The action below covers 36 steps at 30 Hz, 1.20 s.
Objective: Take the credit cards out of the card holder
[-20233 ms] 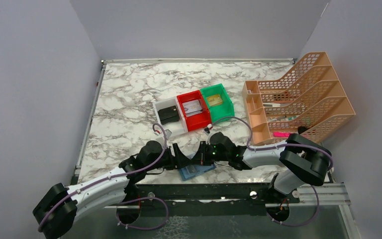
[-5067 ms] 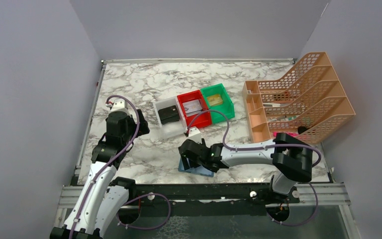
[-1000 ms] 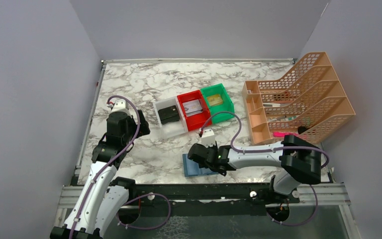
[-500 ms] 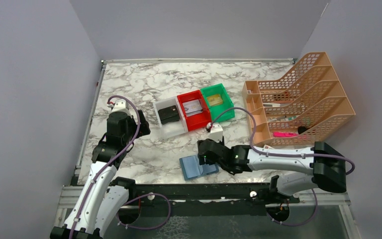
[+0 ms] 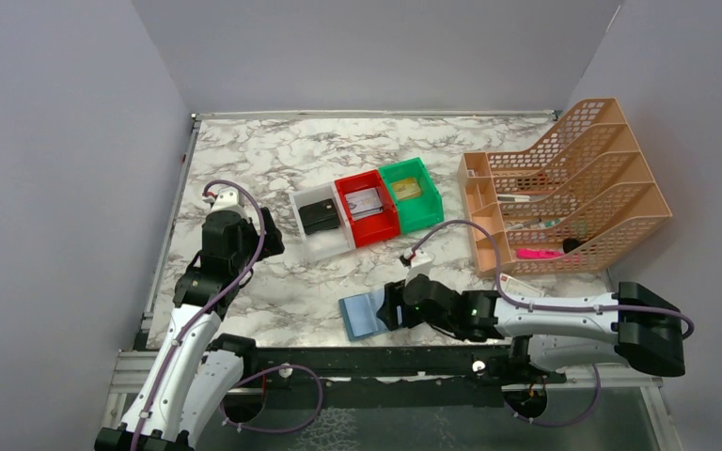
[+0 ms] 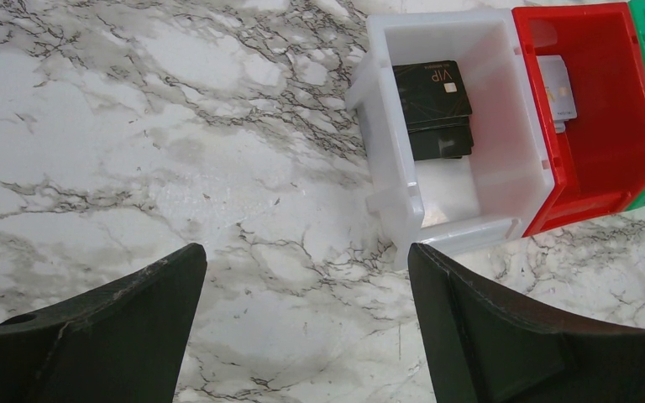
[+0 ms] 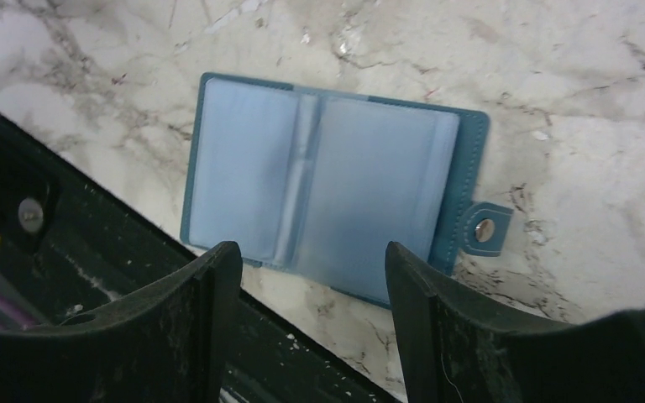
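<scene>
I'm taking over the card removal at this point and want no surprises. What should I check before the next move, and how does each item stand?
1. Card holder lies open and flat on the table: ok.
2. Right gripper open, empty, above the card holder: ok.
3. Left gripper open, empty, over bare marble near the white bin: ok.
4. Pockets emptied of cards: cannot tell; no card shows through the panels.
5. Snap tab undone, lying off to the side: ok.

High view from behind arms, shares white plastic bin [image 6: 449, 189] below left wrist camera, open teal-blue card holder [image 7: 327, 185] close below right wrist camera.
</scene>
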### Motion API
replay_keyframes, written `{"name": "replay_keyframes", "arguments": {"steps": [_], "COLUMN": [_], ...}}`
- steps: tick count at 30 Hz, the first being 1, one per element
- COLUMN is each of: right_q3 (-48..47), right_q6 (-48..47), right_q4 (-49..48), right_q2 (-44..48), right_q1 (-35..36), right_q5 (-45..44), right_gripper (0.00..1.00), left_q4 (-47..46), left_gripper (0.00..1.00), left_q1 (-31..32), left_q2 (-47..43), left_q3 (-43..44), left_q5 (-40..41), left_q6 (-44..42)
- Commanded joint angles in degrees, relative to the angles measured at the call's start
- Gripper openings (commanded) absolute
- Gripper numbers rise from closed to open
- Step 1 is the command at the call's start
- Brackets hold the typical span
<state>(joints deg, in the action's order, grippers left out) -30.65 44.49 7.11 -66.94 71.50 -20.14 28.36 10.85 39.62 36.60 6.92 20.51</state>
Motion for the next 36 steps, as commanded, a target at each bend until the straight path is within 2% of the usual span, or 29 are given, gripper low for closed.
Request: {"name": "replay_keyframes", "arguments": {"steps": [1,7,13,15,17,19,23,27,36], "right_q3": [2.6,-0.5,-8.7,-10.6,-10.9,-9.5,-7.3,-5.6,-1.9], "right_q6": [-1.7,-3.7,-7.9,-9.9,-11.8,-13.4,-17.5,-20.3,-18.2], "right_q4": [-8.8,-4.4,6.6,7.9,6.9,4.4,-0.6,-2.4,-1.0], "right_q2": [1.7,3.2,0.2,-0.1,1.4,4.9,12.9,18.5,20.6], "right_q1": [-0.1,-0.1,-1.7,-8.1,-17.3,-22.3,-23.1,-23.1,-23.1], "right_q5": [7.1,-3.3,-21.8,-19.9,-11.6,-8.6,-10.9,-8.7,-6.4], "right_gripper": [0.68,0.7,0.76,0.78,0.79,0.8,0.81,0.81,0.81], "left_q4": [-1.9,-2.0,-2.4,-2.5,-2.5,-2.6,-2.9,-3.2,-4.5], "left_gripper": [0.93,0.93,0.94,0.95,0.95,0.96,0.97,0.98,0.99], "left_q1": [-0.3,-0.3,-0.3,-0.3,-0.3,-0.3,-0.3,-0.3,-0.3], "left_q2": [-0.2,-0.2,-0.8,-1.2,-1.6,-2.0,-3.3,-4.7,-8.2], "left_q3": [-0.7,-0.4,0.5,0.5,0.6,0.7,0.8,1.0,0.7], "left_q5": [-0.7,-0.6,1.2,2.0,2.3,2.8,4.0,5.6,6.3], "left_q6": [-0.5,-0.4,0.0,-0.1,-0.2,-0.3,-0.5,-0.1,-0.3]}}
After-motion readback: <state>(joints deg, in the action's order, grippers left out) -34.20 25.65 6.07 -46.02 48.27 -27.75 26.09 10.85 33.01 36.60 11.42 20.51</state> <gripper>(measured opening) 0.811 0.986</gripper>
